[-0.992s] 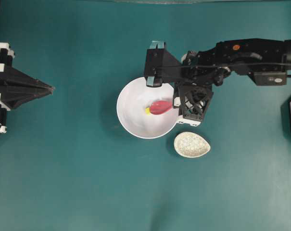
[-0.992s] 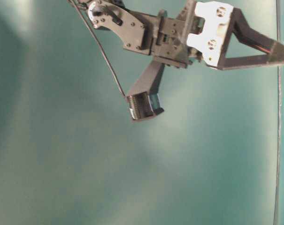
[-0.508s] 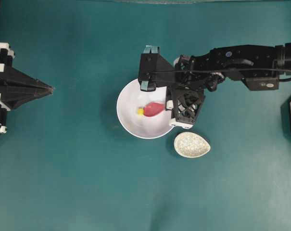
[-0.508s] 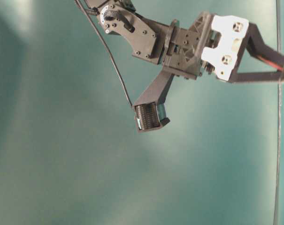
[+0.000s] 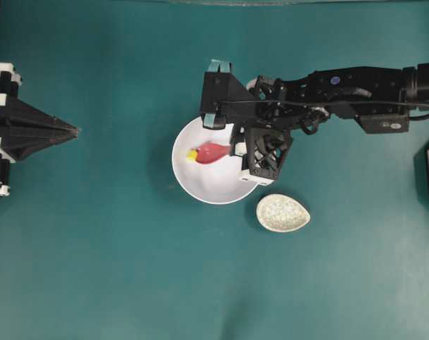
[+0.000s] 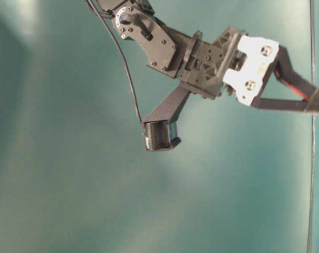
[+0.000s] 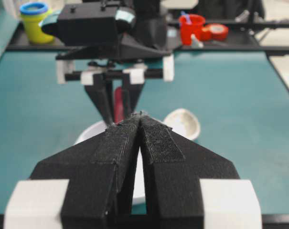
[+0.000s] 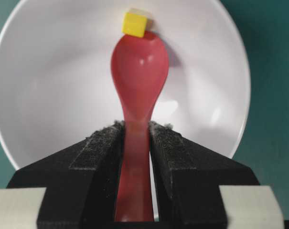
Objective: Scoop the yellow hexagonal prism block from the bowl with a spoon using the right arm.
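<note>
Two arms shared the teal table (image 5: pixel 115 269). We saw the right arm (image 5: pixel 356 88) reach in from the right of the overhead view, its right gripper (image 8: pixel 135 138) clamped on the handle of the red-pink spoon (image 8: pixel 138 71); both padded fingers (image 8: pixel 100 143) pressed the handle from either side. The scoop lay inside the white bowl (image 5: pixel 193 185), pointing toward the bowl's left wall in the overhead view. We found the yellow hexagonal prism block (image 8: pixel 134 24) at the very tip of the scoop, touching its front edge and resting against the bowl's inner wall rather than in the scoop's hollow. In the overhead view the block (image 5: pixel 191 155) sat at the left side of the bowl. We noted a speckled teardrop spoon rest (image 5: pixel 283 212) just beside the bowl, at its lower right. The left gripper (image 7: pixel 138 125) stood well apart at the left edge of the table, its jaws pressed together on nothing. Behind the table, the left wrist view showed a yellow cup (image 7: pixel 33 21) and a red cup (image 7: pixel 192 26).
</note>
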